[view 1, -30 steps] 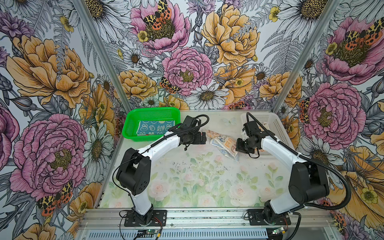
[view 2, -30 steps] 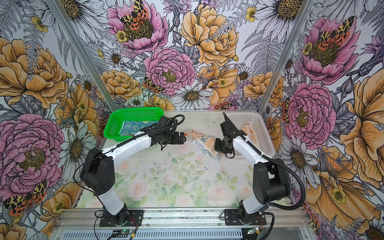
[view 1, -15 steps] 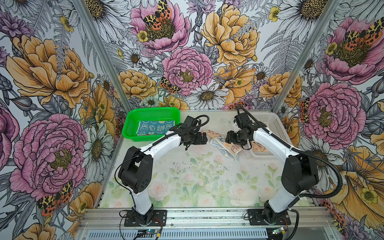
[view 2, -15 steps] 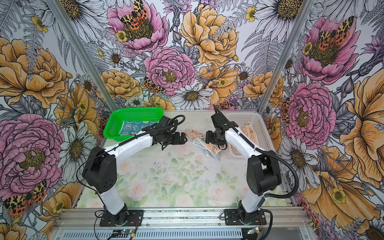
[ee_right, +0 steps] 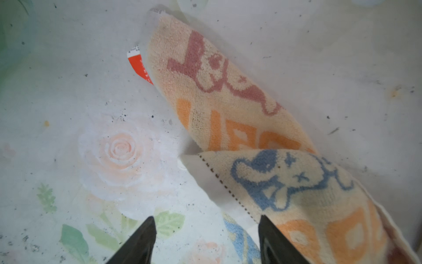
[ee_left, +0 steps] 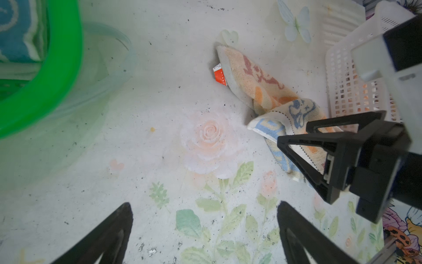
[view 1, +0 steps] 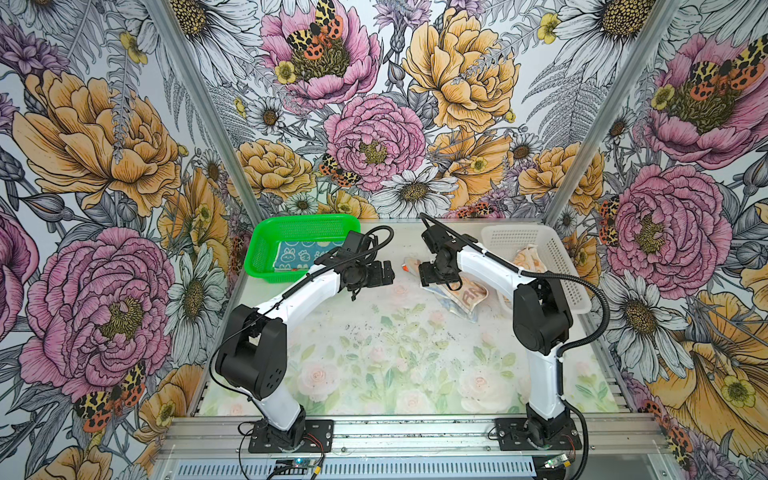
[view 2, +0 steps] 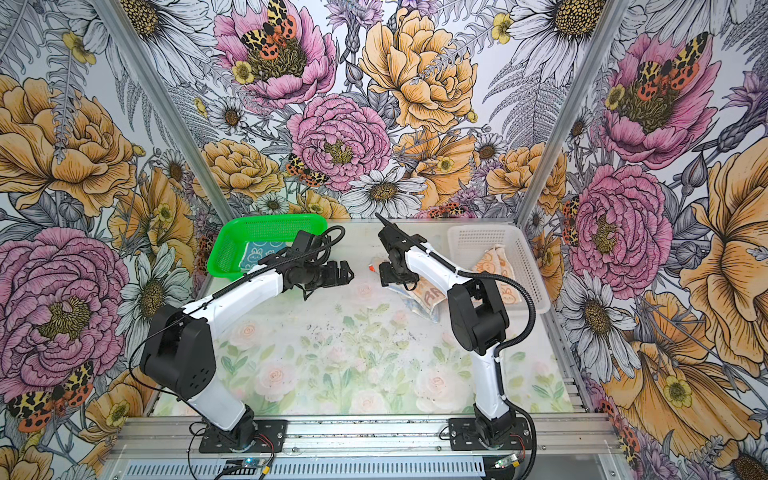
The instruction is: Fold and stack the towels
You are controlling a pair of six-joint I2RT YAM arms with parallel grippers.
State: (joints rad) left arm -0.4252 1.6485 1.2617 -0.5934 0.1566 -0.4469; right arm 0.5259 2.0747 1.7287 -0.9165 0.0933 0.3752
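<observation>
Partial orange lettering on cream towel (ee_right: 228, 109)

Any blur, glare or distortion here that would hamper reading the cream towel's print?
Right wrist view: cream towel sharp, terry loops and lettering legible, no glare. Left wrist view: towel readable, but the near green basket rim is out of focus. Both top views: even light, faint shadows, towel small; wide-angle makes the corner posts lean.

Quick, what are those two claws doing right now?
Left gripper: open, empty.
Right gripper: open at the cream towel, gripping nothing.
</observation>
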